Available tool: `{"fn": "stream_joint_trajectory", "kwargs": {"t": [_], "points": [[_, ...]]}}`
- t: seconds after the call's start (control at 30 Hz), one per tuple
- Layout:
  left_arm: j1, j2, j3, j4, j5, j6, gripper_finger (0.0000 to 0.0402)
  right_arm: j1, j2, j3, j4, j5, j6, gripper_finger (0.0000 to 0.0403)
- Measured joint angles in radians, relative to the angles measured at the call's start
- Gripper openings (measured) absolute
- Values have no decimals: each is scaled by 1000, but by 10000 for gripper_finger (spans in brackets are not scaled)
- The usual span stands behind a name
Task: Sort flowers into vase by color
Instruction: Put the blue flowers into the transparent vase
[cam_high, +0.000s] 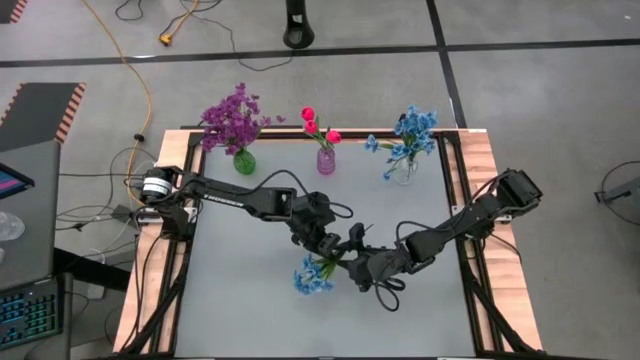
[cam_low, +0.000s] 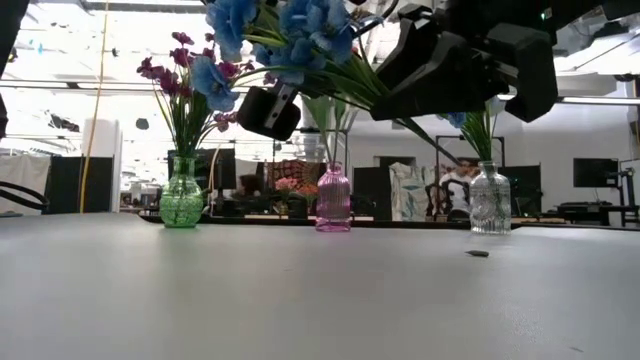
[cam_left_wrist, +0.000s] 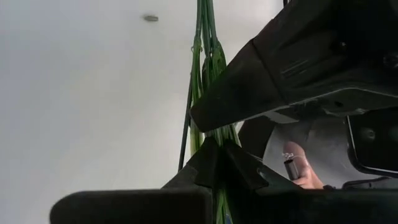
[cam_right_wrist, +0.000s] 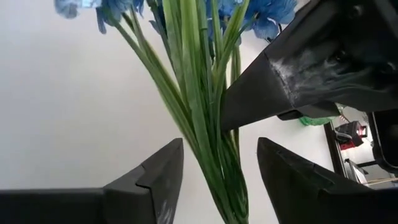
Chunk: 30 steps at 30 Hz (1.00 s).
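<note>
A blue flower sprig (cam_high: 313, 275) is off the table, near the middle of the near half; its blooms (cam_low: 280, 35) show high in the low view. My left gripper (cam_high: 335, 248) is shut on its green stems. My right gripper (cam_right_wrist: 217, 149) is open, one finger on either side of the same stems (cam_right_wrist: 202, 118), and I see no touch. At the far edge stand a green vase with purple flowers (cam_high: 243, 160), a pink vase with red buds (cam_high: 326, 160) and a clear vase with blue flowers (cam_high: 405, 168). My left gripper (cam_left_wrist: 219, 152) pinches the bundle of green stems (cam_left_wrist: 211, 130) between its two fingers, which lie across them. The sprig is lifted clear of the table and tilted. Its blooms (cam_high: 313, 275) point toward the table's near edge.
The three vases (cam_low: 333, 200) stand in a row along the far edge, with gaps between them. A small dark scrap (cam_low: 478, 253) lies on the table in front of the clear vase. Wooden rails (cam_high: 490, 200) frame the grey table top. Both arms cross the middle.
</note>
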Motion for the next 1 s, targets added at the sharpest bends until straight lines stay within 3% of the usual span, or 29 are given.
{"fn": "stream_joint_trajectory", "kwargs": {"t": [0.4,0.6,1.0], "points": [[0,0,0,45,-5,-11,3,-14,0,0,-9,-1,0,101],[0,-1,0,46,-24,3,24,-11,0,-1,-10,-7,0,43],[11,-1,0,122,88,113,112,-1,0,-1,7,-33,34,44]]}}
